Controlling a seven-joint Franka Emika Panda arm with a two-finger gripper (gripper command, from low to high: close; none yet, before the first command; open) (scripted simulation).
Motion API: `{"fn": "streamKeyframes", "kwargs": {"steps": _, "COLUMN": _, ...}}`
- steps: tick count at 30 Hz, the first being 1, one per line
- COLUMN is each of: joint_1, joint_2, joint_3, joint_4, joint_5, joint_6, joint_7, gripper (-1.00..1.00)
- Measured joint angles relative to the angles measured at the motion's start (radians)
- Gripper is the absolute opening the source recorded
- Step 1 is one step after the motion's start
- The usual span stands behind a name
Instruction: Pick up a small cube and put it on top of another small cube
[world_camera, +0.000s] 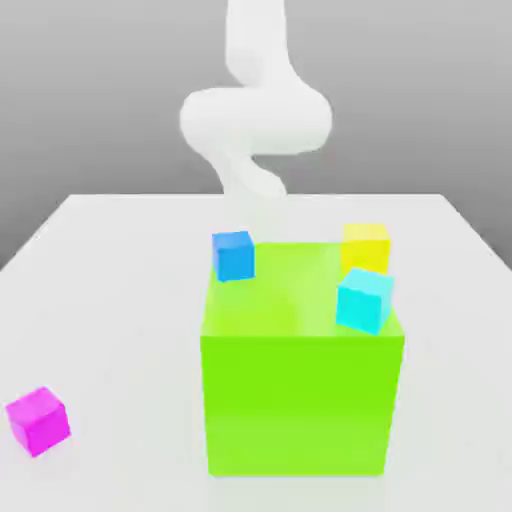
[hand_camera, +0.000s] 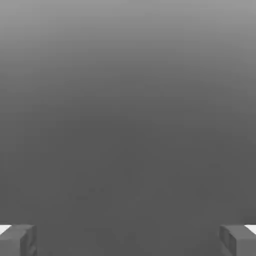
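I see the arm (world_camera: 256, 110) run off the exterior view's top edge, its lower end blurred. The cyan cube (world_camera: 300, 400) hides part of the bottom of the yellow cube (world_camera: 366, 245). In the hand view both fingertips (hand_camera: 17, 240) are cut off at the corners

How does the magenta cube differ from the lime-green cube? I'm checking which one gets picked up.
The magenta cube is far smaller than the lime-green cube. The magenta cube sits alone near the exterior view's left edge; the lime-green cube stands centrally with smaller cubes clustered around its top. Both rest on the white table.
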Motion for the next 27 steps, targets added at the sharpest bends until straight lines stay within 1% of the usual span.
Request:
{"fn": "streamKeyframes", "kwargs": {"steps": 9, "joint_1": -0.122, "joint_2": 0.331, "joint_3": -0.087, "joint_4": -0.058, "joint_5": -0.040, "joint_6": 0.132, "joint_7": 0.056, "gripper": 0.00}}
{"fn": "streamKeyframes", "kwargs": {"steps": 15, "joint_1": -0.188, "joint_2": 0.548, "joint_3": -0.164, "joint_4": -0.096, "joint_5": -0.025, "joint_6": 0.219, "joint_7": 0.063, "gripper": 0.00}}
{"fn": "streamKeyframes", "kwargs": {"steps": 18, "joint_1": -0.235, "joint_2": 0.658, "joint_3": -0.200, "joint_4": -0.115, "joint_5": 0.004, "joint_6": 0.263, "joint_7": 0.051, "gripper": 0.00}}
{"fn": "streamKeyframes", "kwargs": {"steps": 22, "joint_1": -0.300, "joint_2": 0.807, "joint_3": -0.221, "joint_4": -0.140, "joint_5": 0.069, "joint_6": 0.320, "joint_7": 0.017, "gripper": 0.00}}
{"fn": "streamKeyframes", "kwargs": {"steps": 25, "joint_1": -0.342, "joint_2": 0.919, "joint_3": -0.224, "joint_4": -0.156, "joint_5": 0.133, "joint_6": 0.363, "joint_7": -0.021, "gripper": 0.00}}
{"fn": "streamKeyframes", "kwargs": {"steps": 27, "joint_1": -0.375, "joint_2": 0.993, "joint_3": -0.199, "joint_4": -0.150, "joint_5": 0.170, "joint_6": 0.410, "joint_7": -0.046, "gripper": 0.00}}
